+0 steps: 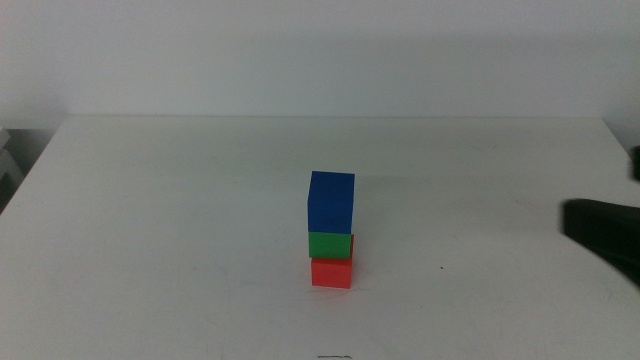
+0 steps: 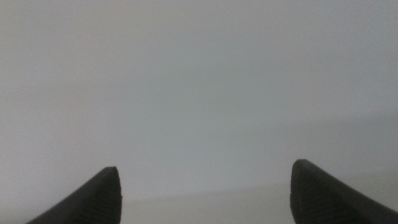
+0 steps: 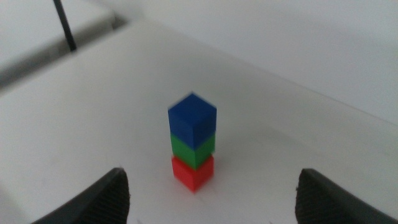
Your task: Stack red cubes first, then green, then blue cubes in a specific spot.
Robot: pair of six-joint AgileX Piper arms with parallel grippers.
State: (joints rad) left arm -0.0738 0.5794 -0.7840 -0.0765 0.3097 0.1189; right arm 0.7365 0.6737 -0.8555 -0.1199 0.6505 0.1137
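Three cubes stand in one upright stack near the middle of the white table (image 1: pixel 150 250). The red cube (image 1: pixel 331 272) (image 3: pixel 193 172) is at the bottom and covers the specific spot. On it sits the green cube (image 1: pixel 331 245) (image 3: pixel 193 149), and the blue cube (image 1: pixel 332 202) (image 3: pixel 193 121) tops the stack, turned slightly. My right gripper (image 1: pixel 600 232) (image 3: pixel 211 182) is open, well off to the right of the stack, facing it and touching nothing. My left gripper (image 2: pixel 205 167) is open and empty, out of the middle view, facing only a blank pale surface.
The table's far edge meets a white wall. A thin dark rod (image 3: pixel 64 25) stands beyond the table's edge in the right wrist view. A pale fixture (image 1: pixel 8 160) shows past the table's left edge.
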